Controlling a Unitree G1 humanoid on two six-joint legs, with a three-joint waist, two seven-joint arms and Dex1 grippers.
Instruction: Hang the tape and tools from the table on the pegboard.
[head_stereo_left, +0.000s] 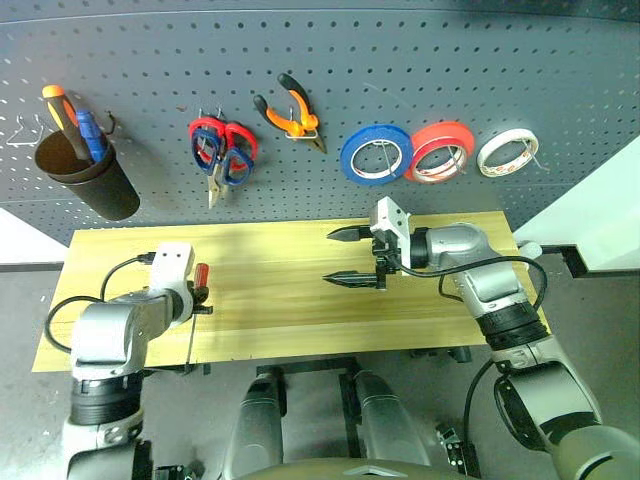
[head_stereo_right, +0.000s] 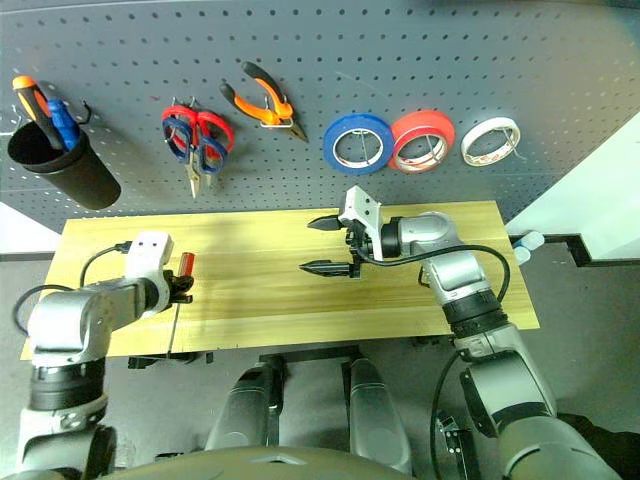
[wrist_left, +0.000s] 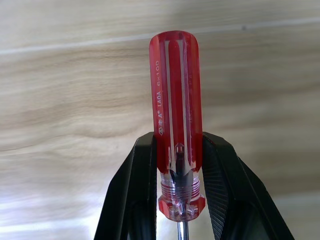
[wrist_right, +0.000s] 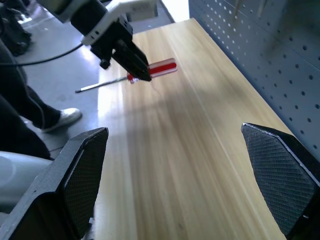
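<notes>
pegboard (head_stereo_left: 330, 60): scissors, pliers and three tapes already hung, screwdriver left | risk: long shaft may strike the desk (head_stereo_left: 280, 250) edge or swing off a hook | left gripper (head_stereo_left: 200, 297) fingers clamped low on screwdriver (wrist_left: 175, 110) handle, near desk's left end | right gripper (head_stereo_left: 352, 256) fingers spread wide, empty, mid-desk

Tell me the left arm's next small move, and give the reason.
Probably lift the red-handled screwdriver toward the black cup on the pegboard. The left gripper is shut on its handle above the table; scissors, pliers and tapes already hang, and the right gripper is open.
</notes>
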